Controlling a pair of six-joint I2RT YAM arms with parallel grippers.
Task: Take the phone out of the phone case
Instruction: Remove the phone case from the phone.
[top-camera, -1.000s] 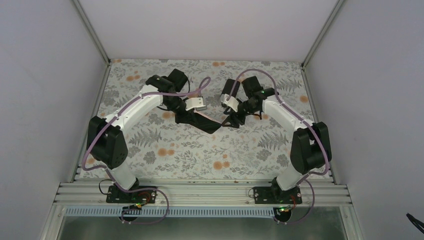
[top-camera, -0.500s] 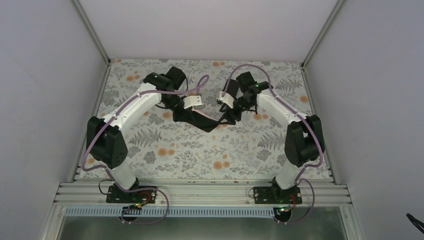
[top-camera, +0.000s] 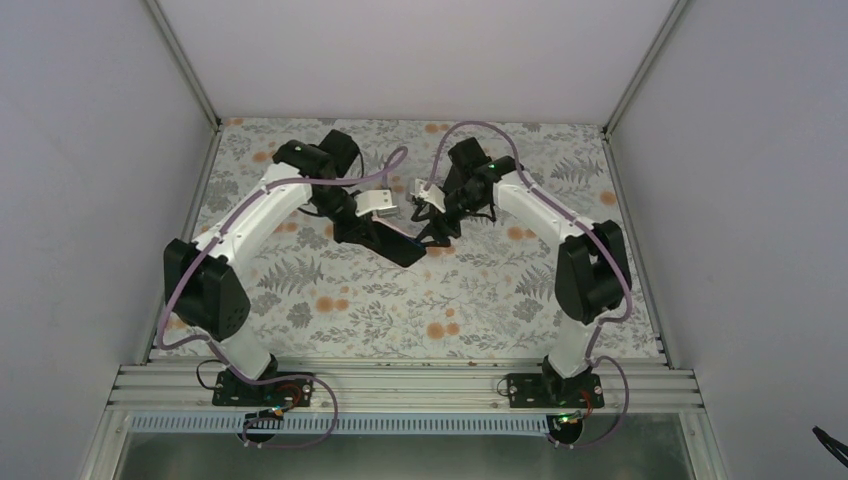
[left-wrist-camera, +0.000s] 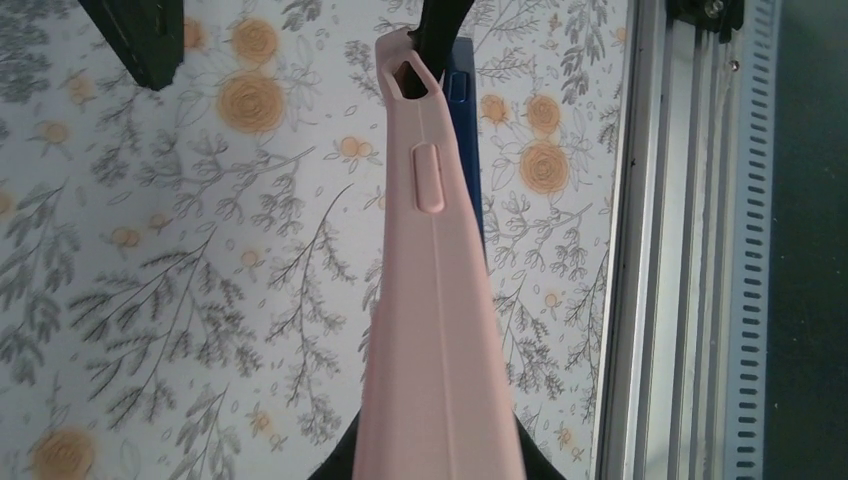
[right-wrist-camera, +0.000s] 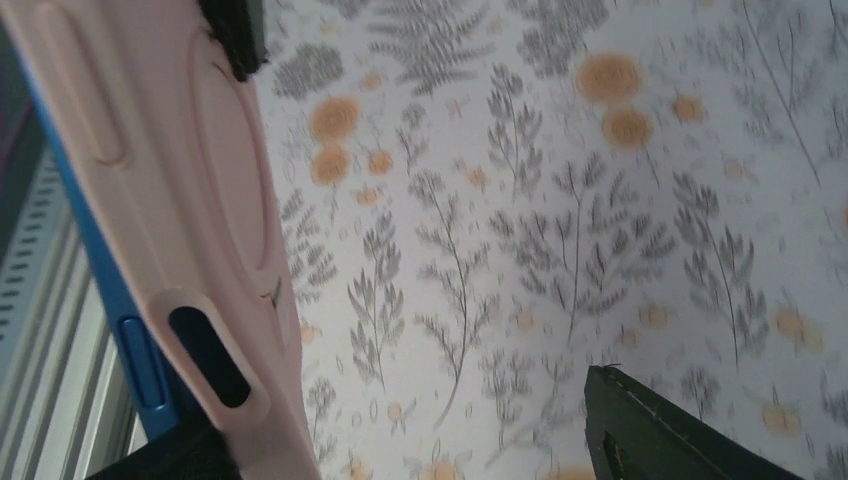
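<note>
Clamping phone case (left-wrist-camera: 440, 330), left hand (left-wrist-camera: 432, 468) above floral tablecloth (left-wrist-camera: 200, 300); right hand (right-wrist-camera: 410, 445) apart at case corner

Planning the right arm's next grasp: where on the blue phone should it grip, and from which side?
Probably the phone's exposed blue long edge, near the slotted corner of the pink phone case; its black screen also shows clear of the case. Come in from the free end, opposite the left gripper, which is shut on the case's other end. The open right gripper sits beside that corner.
</note>
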